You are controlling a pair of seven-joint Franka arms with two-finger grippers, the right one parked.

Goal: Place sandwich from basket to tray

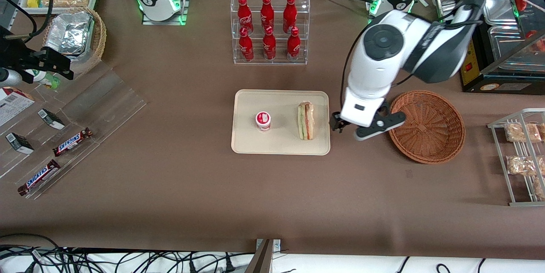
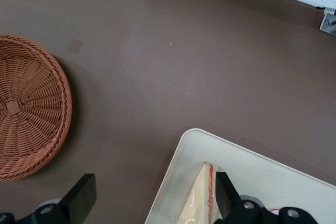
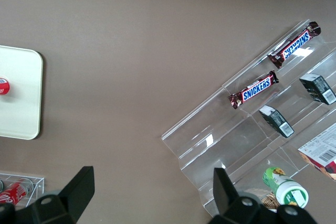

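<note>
Front view — sandwich (image 1: 306, 120) lengthwise toward camera

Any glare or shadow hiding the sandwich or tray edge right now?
Front view: even light, the sandwich and tray rim clear; the gripper hangs between tray and basket, jaws open, casting only a soft shadow. Left wrist view: no glare, but one finger covers part of the sandwich.

You've got the sandwich (image 1: 306, 120) on the tray (image 1: 281, 145) beside a small cup (image 1: 263, 121). The gripper (image 1: 337, 125) hangs between tray and basket (image 1: 426, 126), fingers apart. A bottle rack (image 1: 270, 28) stands farther from the camera.
</note>
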